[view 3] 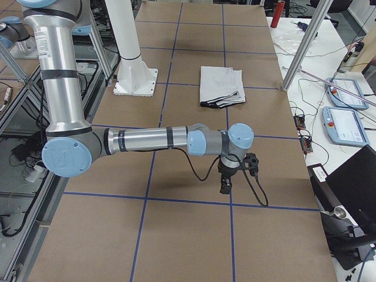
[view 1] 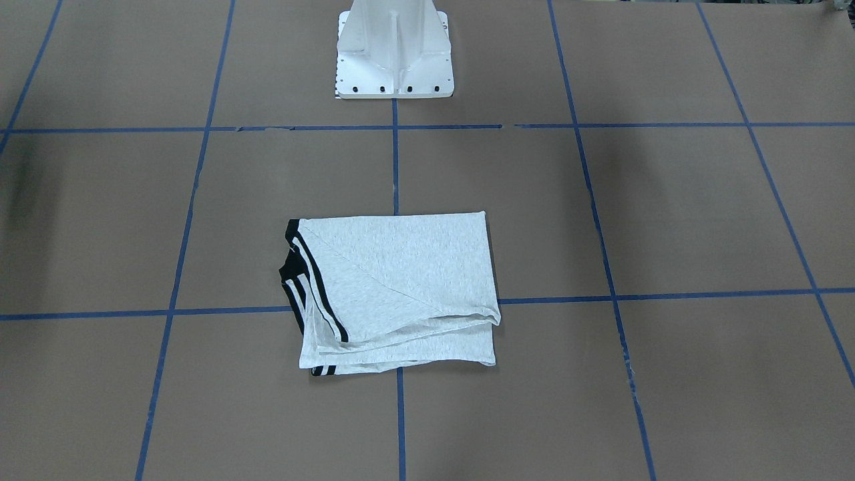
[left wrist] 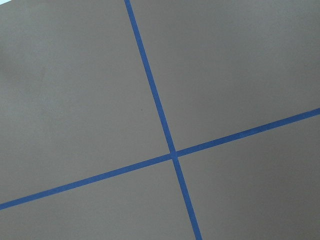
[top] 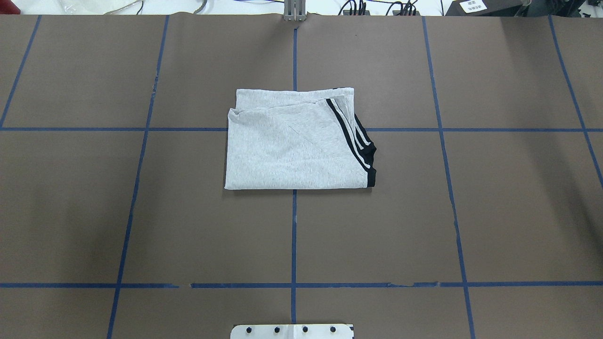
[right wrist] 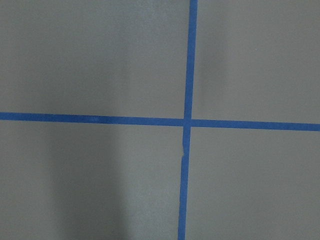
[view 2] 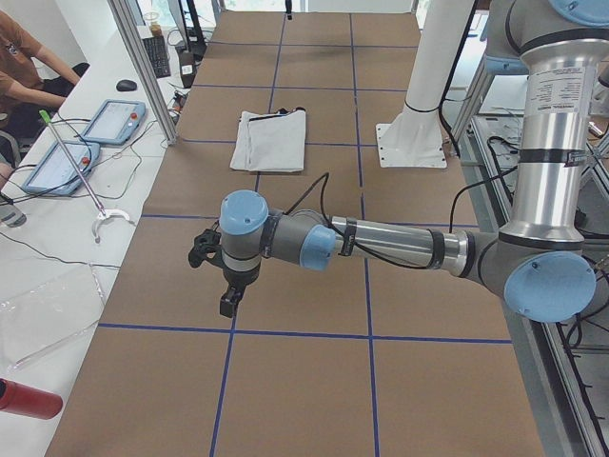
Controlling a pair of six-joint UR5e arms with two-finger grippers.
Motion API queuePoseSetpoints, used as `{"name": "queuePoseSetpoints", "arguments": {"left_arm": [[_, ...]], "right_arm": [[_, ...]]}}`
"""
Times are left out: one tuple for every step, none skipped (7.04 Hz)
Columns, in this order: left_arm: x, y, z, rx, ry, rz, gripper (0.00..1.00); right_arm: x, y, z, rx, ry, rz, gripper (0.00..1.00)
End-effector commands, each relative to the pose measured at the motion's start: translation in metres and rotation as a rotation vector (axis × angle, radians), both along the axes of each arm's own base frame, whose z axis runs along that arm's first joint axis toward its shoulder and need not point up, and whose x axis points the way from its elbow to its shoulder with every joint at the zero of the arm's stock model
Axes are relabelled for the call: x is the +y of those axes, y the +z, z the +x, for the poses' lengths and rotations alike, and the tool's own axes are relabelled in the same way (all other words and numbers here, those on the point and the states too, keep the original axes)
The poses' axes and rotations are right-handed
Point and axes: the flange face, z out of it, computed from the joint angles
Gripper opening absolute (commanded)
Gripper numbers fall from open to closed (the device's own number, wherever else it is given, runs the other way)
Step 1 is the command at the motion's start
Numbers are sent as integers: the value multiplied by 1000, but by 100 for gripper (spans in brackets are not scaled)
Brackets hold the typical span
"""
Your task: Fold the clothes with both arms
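The clothes are one light grey T-shirt (view 1: 401,287) (top: 292,146), folded into a flat rectangle at the table's centre, with black stripes along one edge. It also lies far off in the side views (view 2: 271,141) (view 3: 222,85). My left gripper (view 2: 228,300) hangs low over bare table far from the shirt, and I cannot tell whether it is open or shut. My right gripper (view 3: 225,185) hangs the same way at the opposite end, state likewise unclear. Neither touches the shirt. Both wrist views show only brown table cover and blue tape lines.
The white pedestal (view 1: 394,60) (top: 292,331) stands at the robot's edge of the table. A side bench holds tablets (view 2: 114,119), a red bottle (view 2: 24,398) and cables, with a person (view 2: 29,57) seated there. More tablets (view 3: 346,94) sit on the other side.
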Motion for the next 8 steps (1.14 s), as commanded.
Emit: {"name": "queuePoseSetpoints", "arguments": {"left_arm": [[35,-18,1,20,-2,29,100],[36,-22,1,20,-2,35,100],[33,-26,2,18,-2,42,100],[33,-27,2,18,-2,42,100],[35,-25,1,14,-4,39,100],[39,-19,1,20,-2,29,100],[39,-18,1,13,-4,29,100],[39,-17,2,19,-2,25,100]], "right_arm": [[2,-10,-4,-7,-3,-39,100],[6,-6,-3,-11,-4,-45,100],[11,-2,-3,-8,-3,-45,100],[17,4,-2,-7,-3,-53,100],[16,-4,-1,5,-6,-30,100],[19,-2,0,7,-8,-32,100],[19,-8,-1,-3,4,-34,100],[21,-8,-1,-2,4,-34,100]]}}
